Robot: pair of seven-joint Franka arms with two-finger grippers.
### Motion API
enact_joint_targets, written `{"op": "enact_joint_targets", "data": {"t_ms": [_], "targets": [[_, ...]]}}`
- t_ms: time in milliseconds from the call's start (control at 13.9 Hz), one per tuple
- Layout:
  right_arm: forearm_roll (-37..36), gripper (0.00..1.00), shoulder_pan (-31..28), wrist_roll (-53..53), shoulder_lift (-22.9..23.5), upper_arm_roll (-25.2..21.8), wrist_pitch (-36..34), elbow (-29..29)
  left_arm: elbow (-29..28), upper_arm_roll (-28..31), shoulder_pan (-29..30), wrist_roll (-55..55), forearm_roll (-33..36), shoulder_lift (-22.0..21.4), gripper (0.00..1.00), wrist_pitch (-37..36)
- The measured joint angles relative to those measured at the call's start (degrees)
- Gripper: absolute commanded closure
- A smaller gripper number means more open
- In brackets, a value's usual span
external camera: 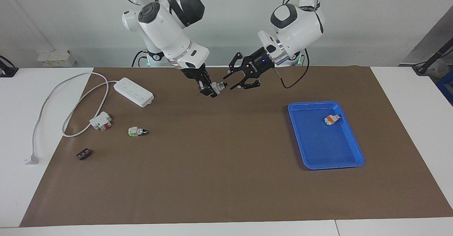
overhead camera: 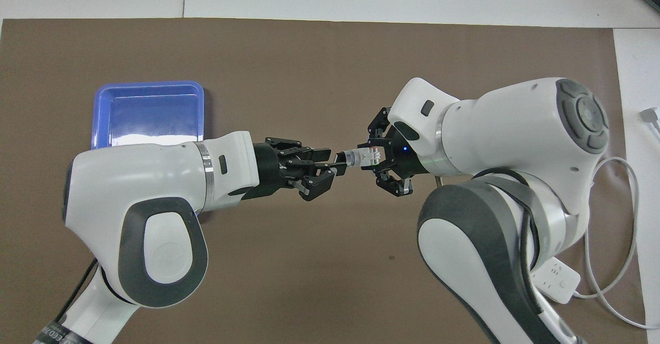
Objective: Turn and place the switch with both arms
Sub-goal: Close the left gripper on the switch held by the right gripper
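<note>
switch: a small white switch [external camera: 216,86] hangs in the air at upper centre of the facing view, up off the brown mat [external camera: 226,179]; in the overhead view it shows at centre frame [overhead camera: 361,156].
long axis: roughly level, running across the frame from one arm toward the other, with its silver-collared knob end pointing at the left arm and its white body buried in the right arm's grip.
right tool: the right tool [external camera: 208,89] is clamped on the body of the switch, fingertips pressed together around it.
left tool: the left tool [external camera: 236,82] sits just beside the knob end, its fingers apart and not gripping anything; in the overhead view [overhead camera: 322,171] its fingertips lie next to the knob, and I cannot tell whether they touch it.
key relation: the switch lies straight out from the left tool's open fingers, end-on, so my guess is the left arm is the one free to act on the knob while the right one holds.
tray: a blue tray [external camera: 354,147] lies at right of centre in the facing view, with another switch [external camera: 332,119] already in it.
still on the mat: a third switch [external camera: 136,132] with a green end at left of centre.
</note>
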Motion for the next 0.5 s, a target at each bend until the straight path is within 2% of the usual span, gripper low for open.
{"op": "enact_joint_targets", "data": {"t_ms": [504], "targets": [[0.0, 1.0, 0.0, 0.0, 0.0, 0.0, 0.0, -0.1, -0.1, -0.5, -0.1, 0.2, 0.0, 0.0, 0.58, -0.1]]}}
